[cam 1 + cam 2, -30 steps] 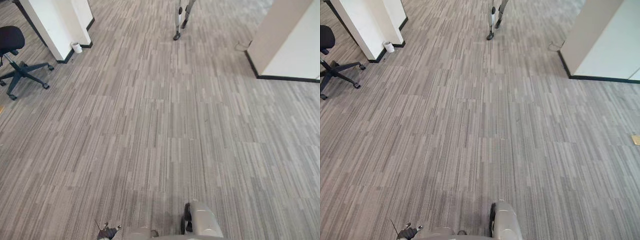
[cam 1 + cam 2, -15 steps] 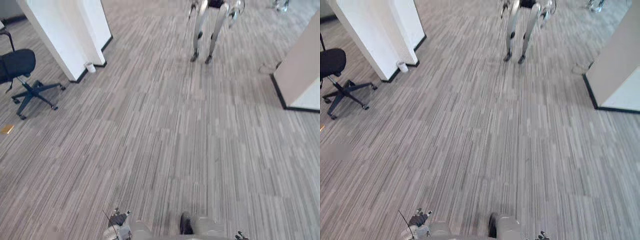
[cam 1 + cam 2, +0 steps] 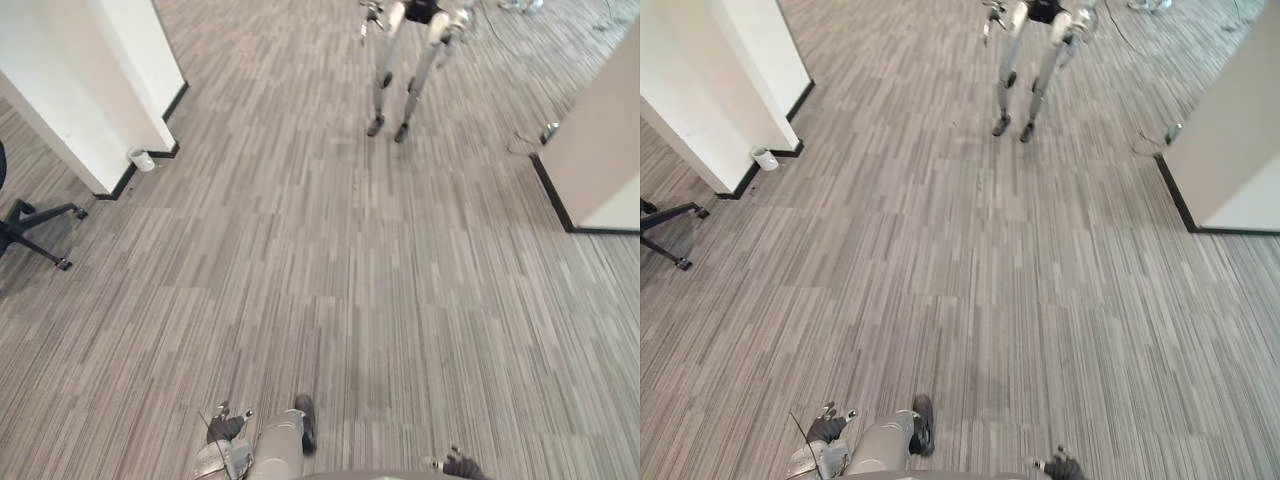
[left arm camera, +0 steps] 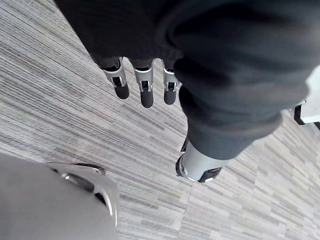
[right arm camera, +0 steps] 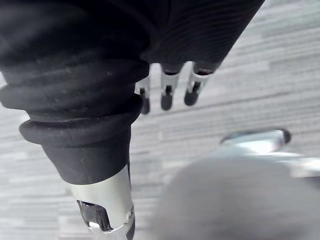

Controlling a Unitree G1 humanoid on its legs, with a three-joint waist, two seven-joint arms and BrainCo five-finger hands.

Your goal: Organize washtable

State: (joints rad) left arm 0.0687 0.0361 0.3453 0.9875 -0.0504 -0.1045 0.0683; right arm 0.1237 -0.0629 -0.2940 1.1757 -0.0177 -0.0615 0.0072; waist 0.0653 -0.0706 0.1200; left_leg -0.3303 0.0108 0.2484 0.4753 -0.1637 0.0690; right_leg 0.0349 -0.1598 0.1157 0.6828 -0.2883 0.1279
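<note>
- Plainly, the left hand [image 4: 146, 90] and right hand [image 5: 167, 96] hang with fingers loosely straight, holding nothing, the carpet floor [image 3: 330, 260] beneath them.
- Where the washtable stands I cannot tell.
- Walk steadily, steer round the other robot [image 3: 384, 75] well ahead of the fingers, and keep the arms close.

L hand [image 4: 146, 90] & R hand [image 5: 167, 96] both hang low, fingers straight & relaxed, pointing floorward.

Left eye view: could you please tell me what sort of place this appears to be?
Probably an open office or robotics lab: grey striped carpet flooring, a black wheeled office chair beside a white partition wall, and another silver humanoid robot standing ahead.
</note>
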